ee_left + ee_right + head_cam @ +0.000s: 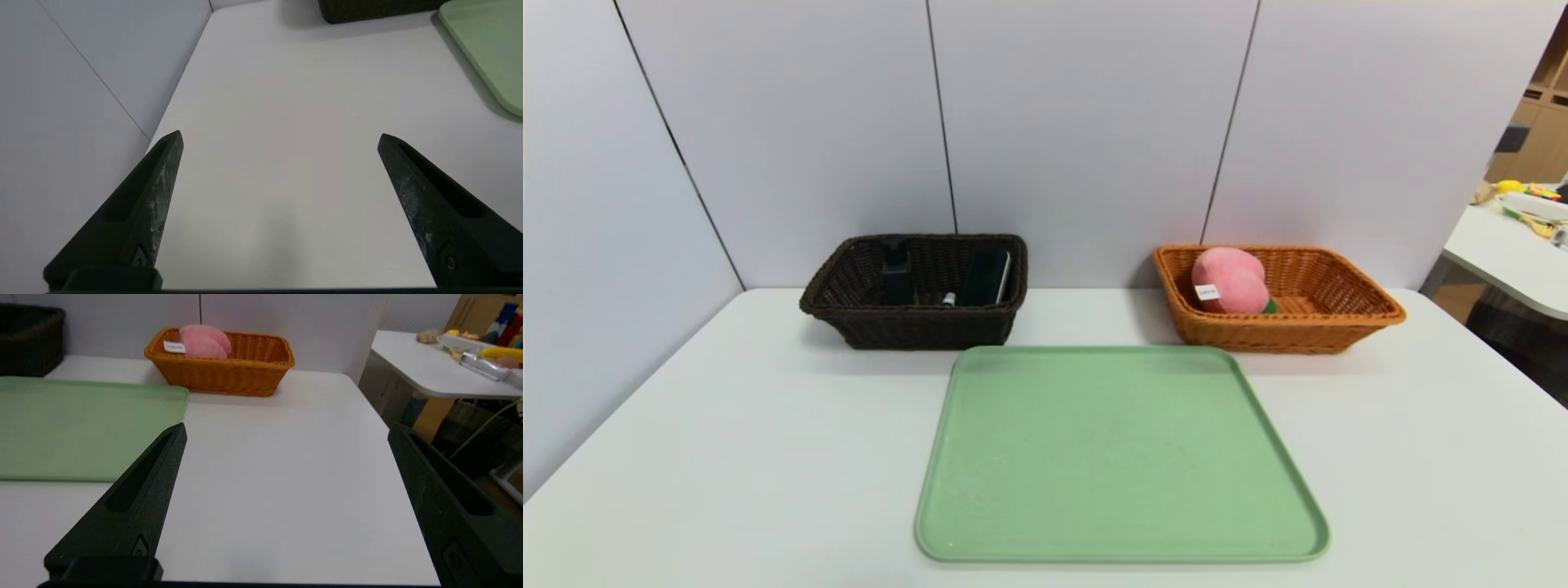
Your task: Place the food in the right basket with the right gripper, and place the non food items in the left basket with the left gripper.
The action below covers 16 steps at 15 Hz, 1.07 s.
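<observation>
Nearest the robot, low over the white bench [286,122], the left gripper [280,139] hangs with its two black pointed fingers [159,183] spread wide, holding and touching nothing; it sits by the grey wall panel on the bench's left side, out of the head view. On the other side the right gripper [286,430] is posed the same way, low above the bench to the right of the tray, its black fingers [151,473] wide apart and bare.

Between the two arms lies a flat pale green plastic tray [1119,457] with rounded corners and a raised rim, nothing resting on it.

Beyond the tray, against the back wall, stand the two baskets, well apart. To the left is the rectangular dark brown woven wicker basket [915,327]; inside it a small black pump bottle [897,273] stands at the left, a slim white marker pen [948,300] shows only its tip near the middle, and a black-topped white oblong eraser [987,278] leans toward the right wall. To the right is the rectangular orange-tan woven wicker basket [1307,331], and the pink plush peach [1230,282] lies in its left part, white tag facing forward, a bit of green leaf beneath.

Grey wall panels [1078,122] close off the back and left. Off to the right a second white table [429,367] carries assorted clutter.
</observation>
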Motion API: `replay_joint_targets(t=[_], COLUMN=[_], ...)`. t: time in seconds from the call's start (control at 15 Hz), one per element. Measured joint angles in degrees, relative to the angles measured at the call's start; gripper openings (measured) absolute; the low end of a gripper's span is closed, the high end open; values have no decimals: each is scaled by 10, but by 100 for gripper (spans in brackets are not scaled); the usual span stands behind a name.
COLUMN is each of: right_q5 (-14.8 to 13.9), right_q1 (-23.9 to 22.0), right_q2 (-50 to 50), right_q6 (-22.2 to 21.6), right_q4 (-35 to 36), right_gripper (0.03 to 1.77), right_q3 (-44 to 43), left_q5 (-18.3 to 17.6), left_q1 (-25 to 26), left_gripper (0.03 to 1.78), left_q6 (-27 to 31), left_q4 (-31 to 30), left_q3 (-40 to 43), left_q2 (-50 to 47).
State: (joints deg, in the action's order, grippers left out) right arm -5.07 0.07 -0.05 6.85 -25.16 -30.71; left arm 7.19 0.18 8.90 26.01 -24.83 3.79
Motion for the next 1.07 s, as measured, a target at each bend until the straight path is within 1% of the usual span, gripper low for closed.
replay_joint_targets(t=[0.13, 0.27, 0.4, 0.47, 0.6, 0.67, 0.73, 0.87, 1.0, 1.07], right_q5=[4, 6, 14, 20, 32, 38, 37, 37, 40, 47], right_q1=[0, 0, 0, 0, 0, 0, 0, 0, 0, 0], right_q2=[0, 0, 0, 0, 0, 0, 0, 0, 0, 0], right_q6=[18, 47, 70, 78, 85, 85, 84, 81, 71, 61], right_q4=[97, 204, 319, 381, 475, 490, 477, 423, 351, 313], right_gripper=[170, 170, 170, 170, 170, 170, 170, 170, 170, 170], right_q3=[46, 105, 175, 216, 281, 294, 300, 305, 307, 307], left_q5=[-1, -2, -3, -3, -5, -6, -5, -9, -29, -49], left_q1=[0, -1, -1, -1, -1, -1, -1, -1, -1, -1], left_gripper=[169, 169, 169, 169, 169, 169, 169, 169, 169, 169], left_q6=[6, 1, -1, -1, -4, -5, -5, -15, -40, -58], left_q4=[-110, -203, -259, -274, -296, -310, -332, -368, -339, -326], left_q3=[57, 97, 122, 136, 168, 186, 210, 238, 246, 247], left_q2=[-20, -31, -35, -37, -37, -37, -37, -38, -38, -38])
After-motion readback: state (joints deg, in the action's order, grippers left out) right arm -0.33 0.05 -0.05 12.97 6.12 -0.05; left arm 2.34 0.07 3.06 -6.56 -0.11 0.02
